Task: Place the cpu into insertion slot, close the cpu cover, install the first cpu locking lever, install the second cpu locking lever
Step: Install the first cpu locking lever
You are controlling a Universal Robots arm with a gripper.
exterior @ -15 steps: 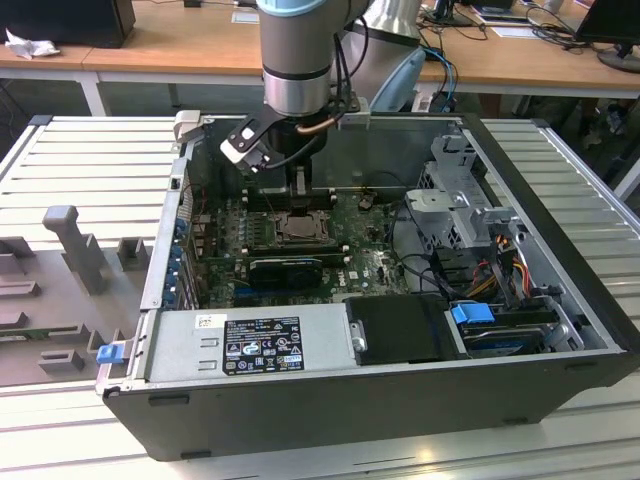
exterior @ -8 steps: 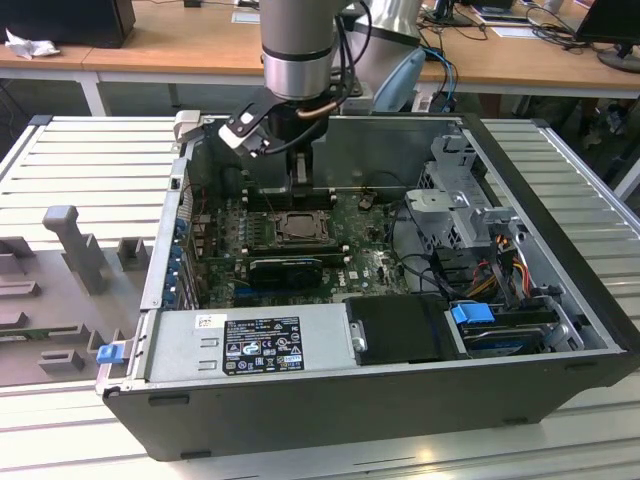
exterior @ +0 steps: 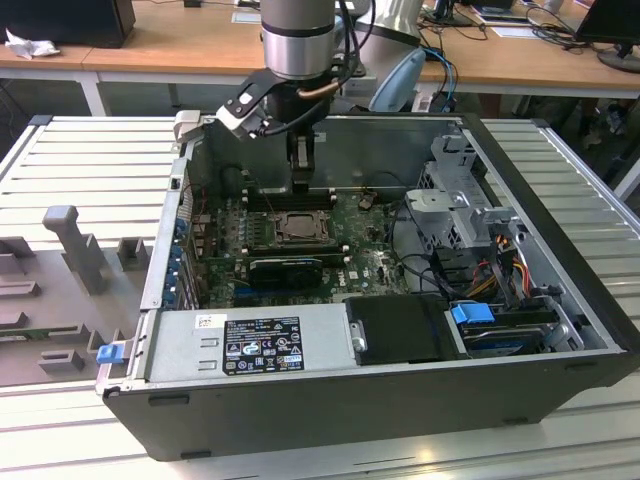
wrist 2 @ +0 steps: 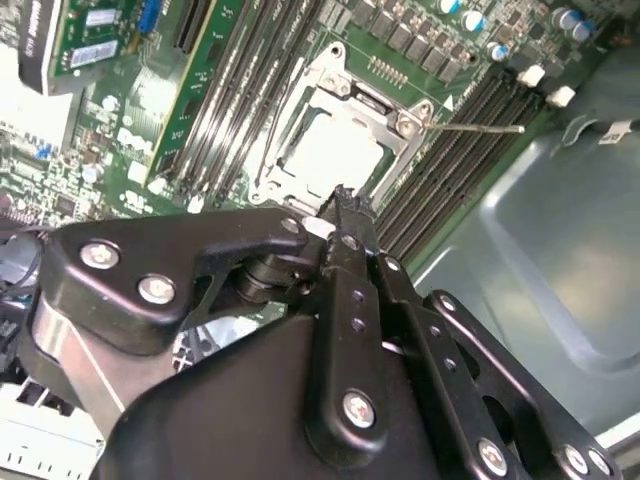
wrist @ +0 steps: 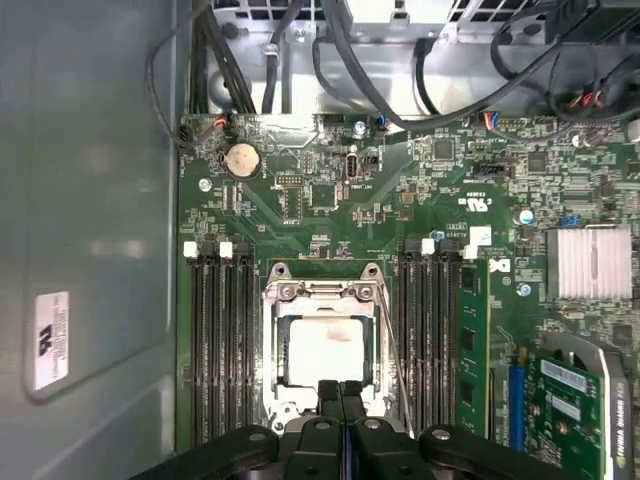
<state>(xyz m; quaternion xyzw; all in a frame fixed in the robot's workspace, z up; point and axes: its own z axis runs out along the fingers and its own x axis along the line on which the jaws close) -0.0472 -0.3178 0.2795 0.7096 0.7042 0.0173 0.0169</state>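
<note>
Listing item one: tool [wrist: 341, 395], fingers clenched together with nothing seen between them, tip poised just above one edge of the socket in the first wrist view.

Item two: cpu [wrist: 322, 350], pale square chip, lay flat inside the insertion slot [exterior: 300, 226] on the green board, between two banks of memory slots [wrist: 222, 340].

Item three: cpu cover [wrist: 320, 292], silver frame plate, lay down around the chip, whose top showed through its window.

Item four: locking lever [wrist 2: 480, 127], thin wire rod, jutted out from a socket corner across the memory slots in the second wrist view; whether it was latched could not be told from these angles.

Item five: computer case [exterior: 560, 230], open, lay on its side on the ribbed table [exterior: 90, 160].

Handling notes, by judgement: chip light, stiff and fragile, best taken by its side edges and never from beneath. Cover thin, rigid and hinged, best pushed on the frame rather than the window. Lever springy, narrow and probably slippery, best engaged near its free end
</note>
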